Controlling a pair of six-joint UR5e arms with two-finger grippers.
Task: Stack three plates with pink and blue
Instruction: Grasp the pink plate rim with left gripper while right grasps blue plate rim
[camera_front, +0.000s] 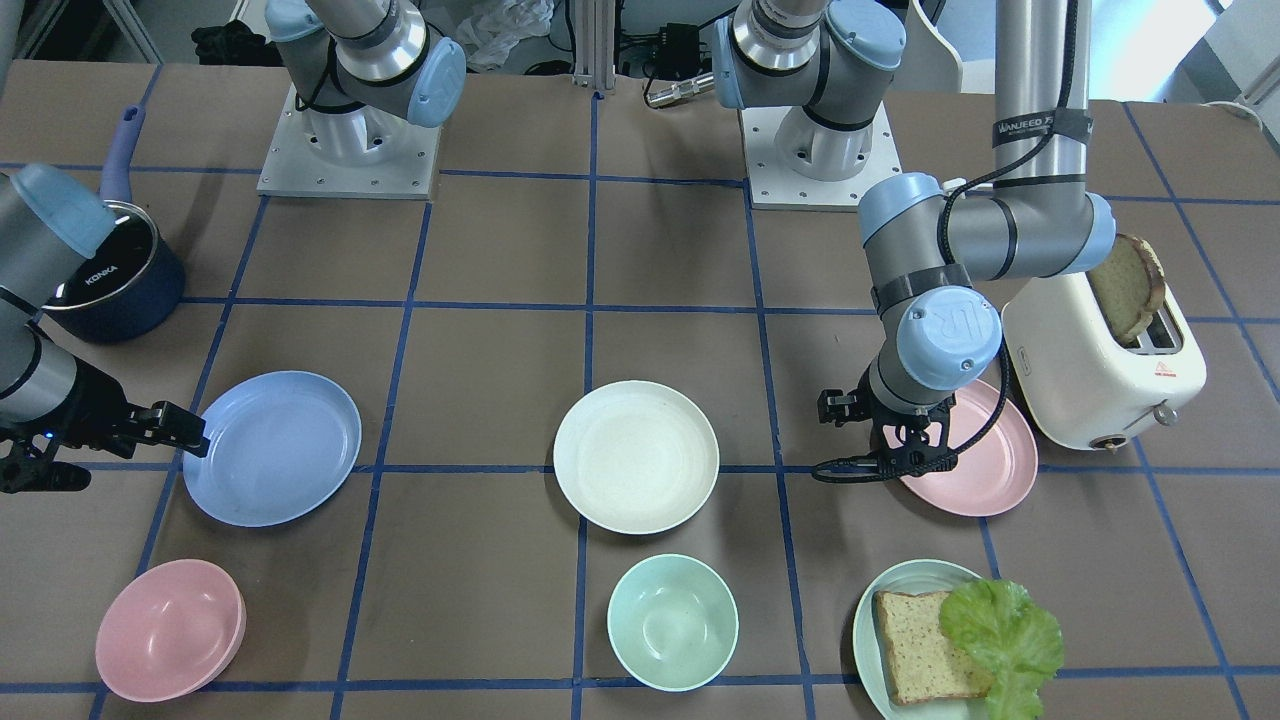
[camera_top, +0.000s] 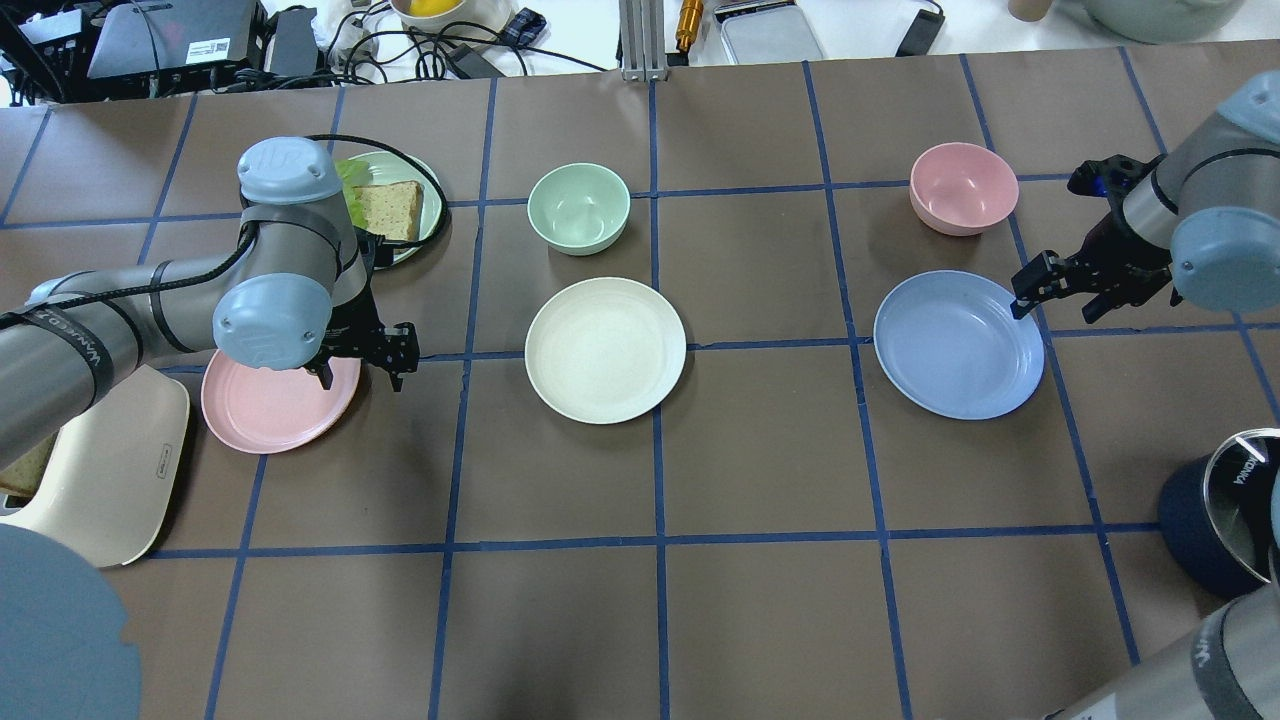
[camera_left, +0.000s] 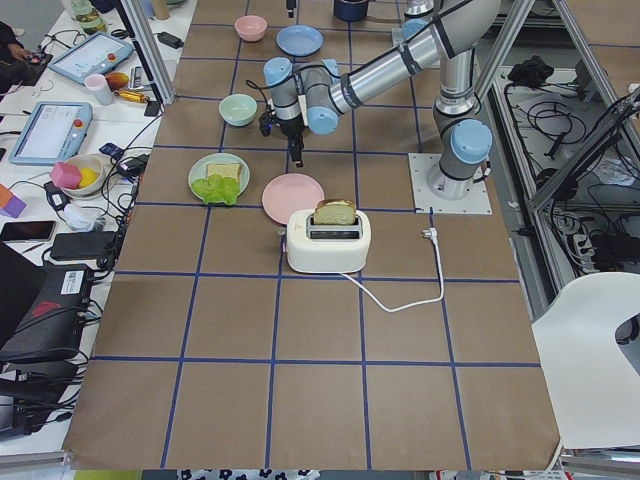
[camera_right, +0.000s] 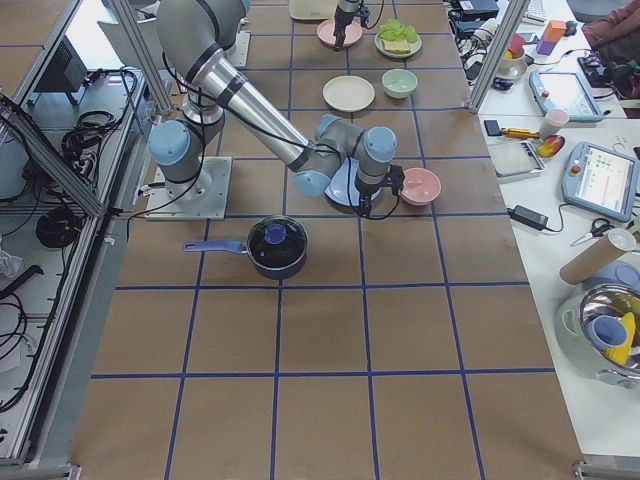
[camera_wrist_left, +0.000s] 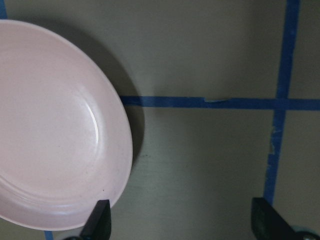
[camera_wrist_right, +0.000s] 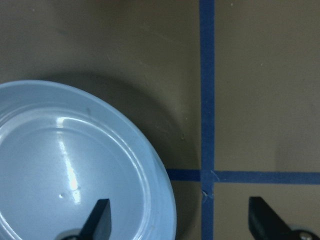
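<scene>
Three empty plates lie flat on the brown worktop (camera_top: 760, 480), each on its own and well apart from the others, none stacked. The cream-white plate (camera_top: 605, 350) sits in the middle, with a mint bowl (camera_top: 579, 207) near it on the side away from the robot. The pale pink plate (camera_top: 262, 408) lies on the robot's left, just beside a cream toaster (camera_front: 1100, 375) with a bread slice (camera_front: 1125, 285) standing up out of its slot. The light blue plate (camera_top: 958, 345) lies on the robot's right, with a pink bowl (camera_top: 963, 187) near it and a dark blue saucepan (camera_front: 125, 295) further off toward the robot. A pale green plate (camera_front: 868, 625) bearing bread and lettuce (camera_front: 1005, 630) sits near the pale pink plate, on the side away from the robot

The left jaws are spread wide and hold nothing. They point down at the edge of the pale pink plate that faces the cream-white plate: in the left wrist view one fingertip (camera_wrist_left: 99, 222) shows over the rim and the other fingertip (camera_wrist_left: 265, 220) over bare worktop, so the rim lies between them. Whether either tip touches the plate I cannot tell

The right jaws are likewise wide apart and empty, set at the edge of the light blue plate that faces away from the cream-white plate. One tip shows over the plate's inside, the other over bare worktop beyond a blue tape line (camera_wrist_right: 206, 100)
</scene>
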